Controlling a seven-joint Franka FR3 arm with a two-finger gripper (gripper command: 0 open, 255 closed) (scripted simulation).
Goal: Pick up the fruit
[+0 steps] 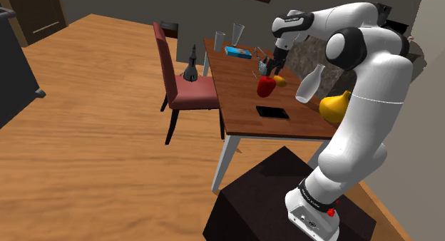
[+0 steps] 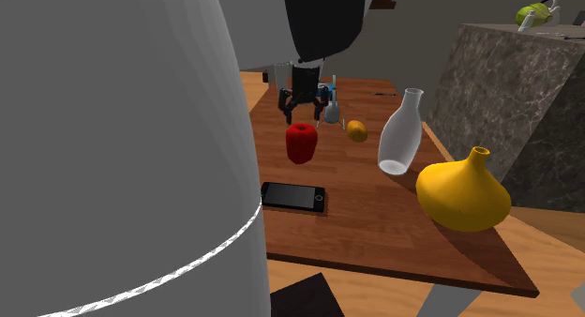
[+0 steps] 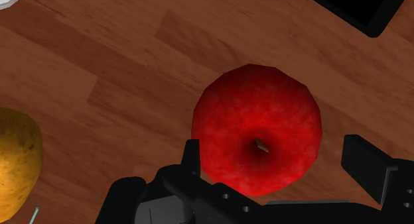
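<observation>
Gripper (image 3: 276,153) spread over red apple (image 3: 255,116) — open tabletop (image 3: 133,70) around.

The wrist view's edge crops the yellow fruit (image 3: 16,156) and black phone (image 3: 361,7); jaws cover part of the red apple (image 3: 255,120).

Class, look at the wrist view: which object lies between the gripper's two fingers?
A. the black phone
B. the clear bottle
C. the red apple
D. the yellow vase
C: the red apple lies on the wooden table between the open fingers of the gripper.
</observation>
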